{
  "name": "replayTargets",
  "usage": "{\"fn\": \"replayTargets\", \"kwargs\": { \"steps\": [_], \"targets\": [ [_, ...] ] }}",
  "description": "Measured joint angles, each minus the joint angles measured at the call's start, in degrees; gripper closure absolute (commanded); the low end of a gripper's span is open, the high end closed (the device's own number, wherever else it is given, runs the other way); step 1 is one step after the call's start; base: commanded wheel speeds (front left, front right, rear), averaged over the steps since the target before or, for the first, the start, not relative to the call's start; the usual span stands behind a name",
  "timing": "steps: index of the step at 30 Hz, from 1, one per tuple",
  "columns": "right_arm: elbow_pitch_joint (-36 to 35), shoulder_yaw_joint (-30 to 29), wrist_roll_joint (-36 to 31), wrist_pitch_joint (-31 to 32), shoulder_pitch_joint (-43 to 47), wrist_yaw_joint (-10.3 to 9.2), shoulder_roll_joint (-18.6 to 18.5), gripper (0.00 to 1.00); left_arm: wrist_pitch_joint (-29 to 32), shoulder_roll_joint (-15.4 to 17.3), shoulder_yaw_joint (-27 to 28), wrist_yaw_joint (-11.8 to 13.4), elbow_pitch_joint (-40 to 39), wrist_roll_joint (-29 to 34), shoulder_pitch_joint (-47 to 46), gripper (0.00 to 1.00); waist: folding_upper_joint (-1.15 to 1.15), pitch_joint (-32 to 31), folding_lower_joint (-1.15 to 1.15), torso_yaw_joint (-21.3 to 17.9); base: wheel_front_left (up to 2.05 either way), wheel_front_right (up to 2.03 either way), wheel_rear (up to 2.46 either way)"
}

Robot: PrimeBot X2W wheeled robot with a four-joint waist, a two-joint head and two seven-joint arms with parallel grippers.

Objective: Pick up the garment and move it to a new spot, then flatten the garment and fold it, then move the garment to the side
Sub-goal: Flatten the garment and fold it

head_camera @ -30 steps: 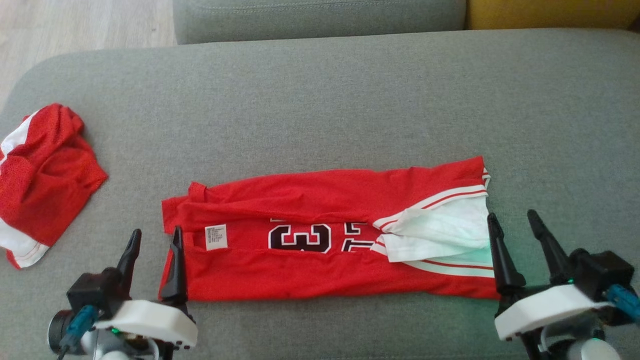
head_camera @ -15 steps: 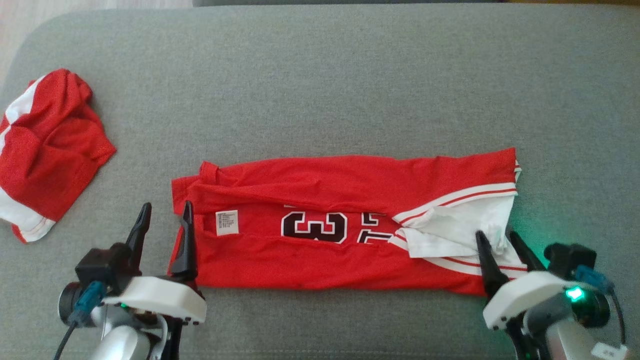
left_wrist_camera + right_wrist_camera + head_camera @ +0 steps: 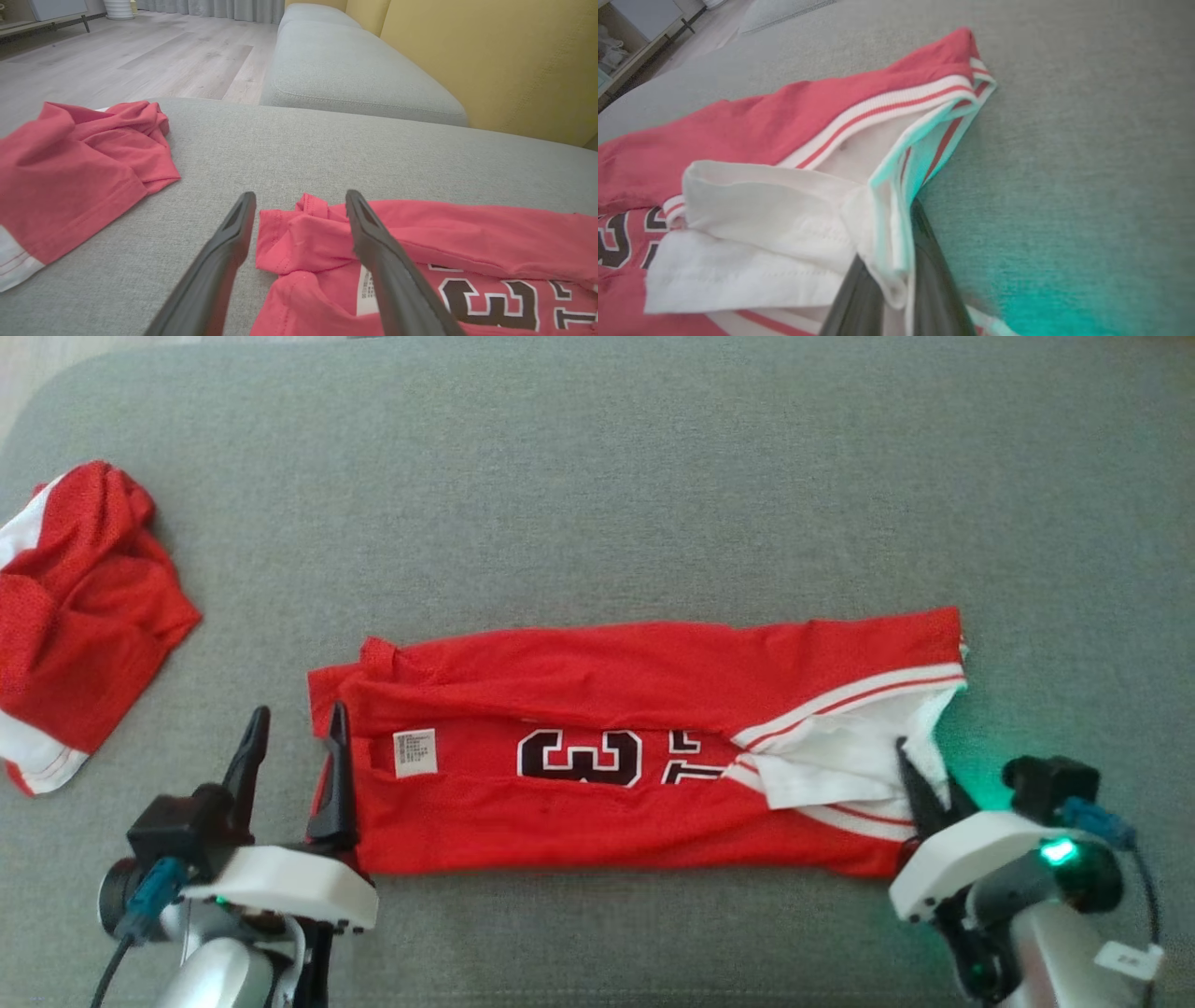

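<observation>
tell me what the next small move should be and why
Probably lift the white end of the jersey with the right end effector and fold it inward: its fingers are shut on the white cloth, while the left end effector stands open at the other end.

This looks like a home living room. The surface is a grey fabric sofa seat [image 3: 597,476]. In the left wrist view, another grey cushion [image 3: 355,79] and yellow back cushions [image 3: 514,60] sit at the upper right, with pale wood-plank floor [image 3: 140,56] and curtains [image 3: 210,7] at the upper left.
</observation>
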Motion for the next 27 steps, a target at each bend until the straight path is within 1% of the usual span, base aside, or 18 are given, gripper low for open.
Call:
{"fn": "replayTargets", "kwargs": {
  "steps": [2, 7, 12, 15, 17, 19, 23, 26, 27],
  "targets": [
    [-1.38, -2.15, -1.54, 0.91, 0.03, 0.00, 0.12, 1.00, 0.00, 0.01, 0.12, 0.02, -0.05, 0.01, 0.03, 0.00, 0.00, -0.05, 0.00, -0.37, 0.00, 0.00, 0.00],
    [-6.72, -9.76, -5.45, 3.80, 0.71, 0.00, -0.23, 1.00, 0.00, 0.00, 0.35, 0.03, -0.10, 0.04, 0.07, 0.00, 0.00, -0.35, 0.01, -1.26, 0.00, 0.00, 0.00],
    [-11.27, -19.01, -6.92, 6.57, 4.05, 0.00, -2.13, 1.00, 0.00, 0.01, 0.26, -0.01, -0.04, 0.04, 0.07, 0.00, 0.00, -0.89, 0.00, -1.44, 0.00, 0.00, 0.00],
    [-14.06, -20.80, -7.33, 8.12, 5.13, -0.01, -2.22, 1.00, 0.00, 0.00, 0.20, 0.00, -0.04, 0.04, 0.09, 0.00, 0.00, -1.29, 0.00, -1.56, 0.00, 0.00, 0.00],
    [-16.42, -19.34, -7.37, 9.09, 4.93, -0.01, -2.18, 1.00, 0.00, 0.01, 0.11, 0.00, -0.02, 0.05, 0.09, 0.00, 0.00, -1.59, 0.00, -1.58, 0.00, 0.00, 0.00],
    [-20.12, -15.75, -7.40, 10.07, 4.73, -0.01, -2.15, 1.00, 0.01, 0.02, 0.01, 0.01, -0.01, 0.05, 0.09, 0.00, 0.00, -1.96, 0.00, -1.64, 0.00, 0.00, 0.00],
    [-27.24, -4.95, -7.34, 12.88, 4.13, -0.01, -1.74, 1.00, 0.10, 0.03, -0.13, 0.09, 0.02, 0.05, 0.09, 0.00, 0.00, -2.70, 0.00, -1.67, 0.00, 0.00, 0.00],
    [-28.33, 2.96, -6.01, 14.51, 2.85, -0.01, -1.21, 1.00, 0.34, -0.01, -0.62, 0.09, 0.05, 0.05, 0.09, 0.00, 0.00, -3.42, 0.00, -1.39, 0.00, 0.00, 0.00],
    [-28.16, 5.57, -4.55, 14.55, 2.50, -0.01, -1.11, 1.00, 0.35, -0.01, -0.74, 0.10, 0.03, 0.05, 0.09, 0.00, 0.00, -3.60, 0.00, -1.19, 0.00, 0.00, 0.00]
  ]
}}
